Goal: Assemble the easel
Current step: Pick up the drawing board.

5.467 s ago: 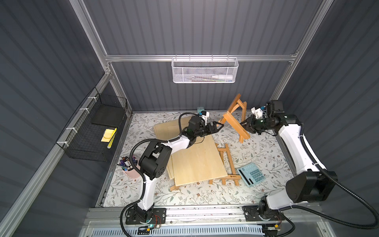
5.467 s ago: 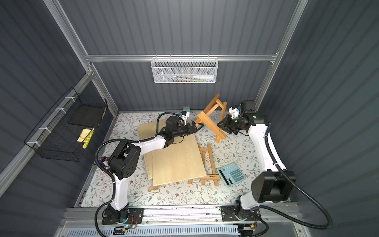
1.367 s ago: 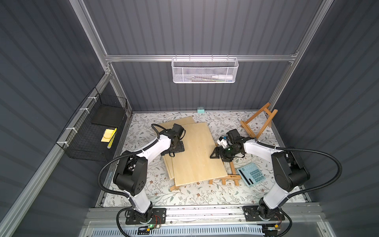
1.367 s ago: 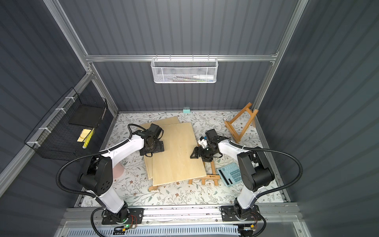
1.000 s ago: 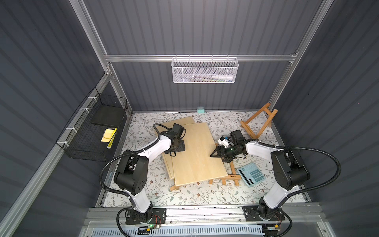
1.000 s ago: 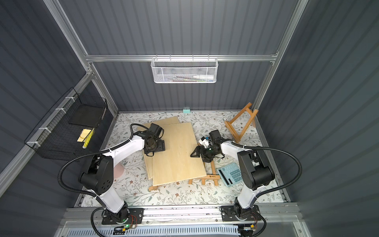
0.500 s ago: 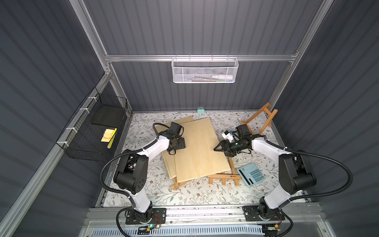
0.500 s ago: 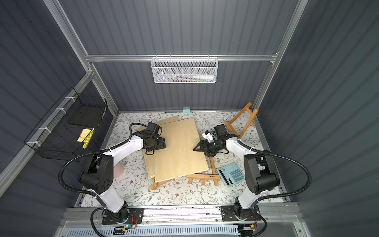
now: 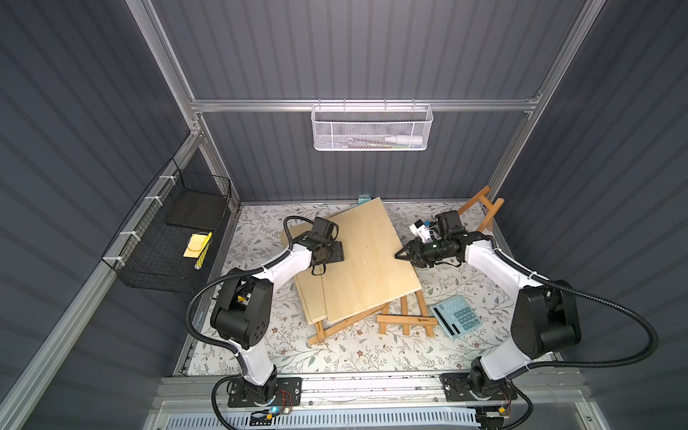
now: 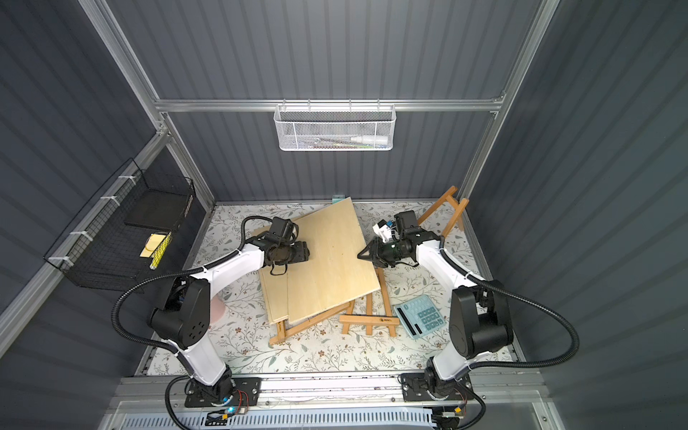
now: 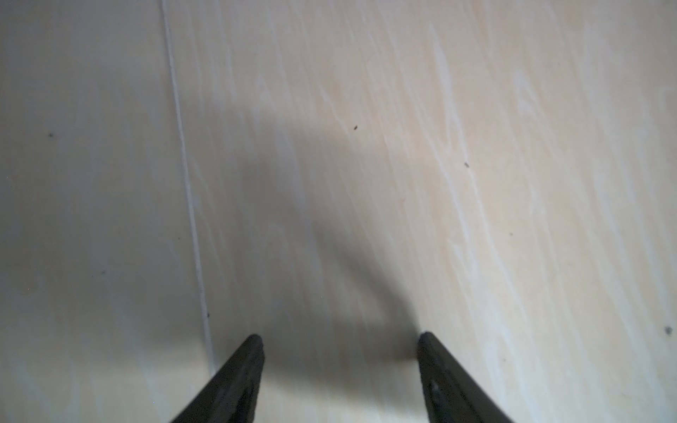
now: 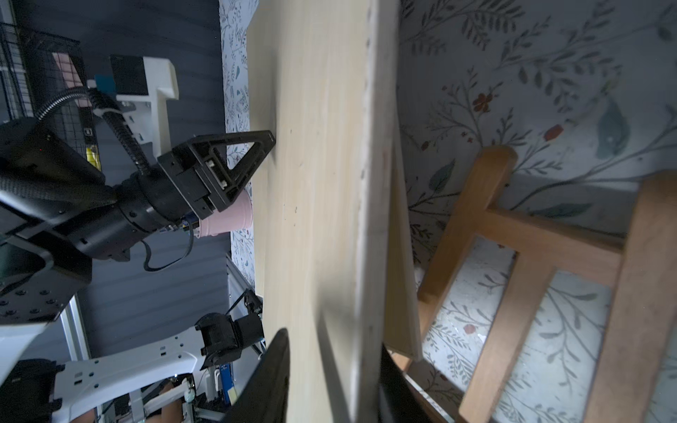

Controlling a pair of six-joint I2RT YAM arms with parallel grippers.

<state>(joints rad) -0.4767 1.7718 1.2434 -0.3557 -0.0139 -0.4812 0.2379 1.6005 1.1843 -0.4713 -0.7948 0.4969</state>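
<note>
A large pale wooden board (image 9: 368, 268) (image 10: 331, 268) lies tilted over a second board (image 9: 311, 294) and a flat wooden easel frame (image 9: 404, 320) (image 10: 368, 318). My right gripper (image 9: 399, 256) (image 12: 333, 344) is part open on the big board's right edge (image 12: 322, 183), one finger on top and one beneath, holding that edge off the frame (image 12: 513, 234). My left gripper (image 9: 337, 253) (image 11: 339, 340) is open, with its fingertips at the board's face (image 11: 403, 146) near the left edge. Another easel piece (image 9: 484, 208) leans in the back right corner.
A teal calculator (image 9: 459, 316) lies right of the easel frame. A pink cup (image 10: 217, 309) stands by the left arm's base. A black wire basket (image 9: 167, 238) hangs on the left wall. A white mesh basket (image 9: 372, 128) hangs on the back wall.
The big board's right edge has come up and the board has swung toward the back wall. My right gripper came down to the edge and is a little wider open. My left gripper moved down and across to the left edge.
</note>
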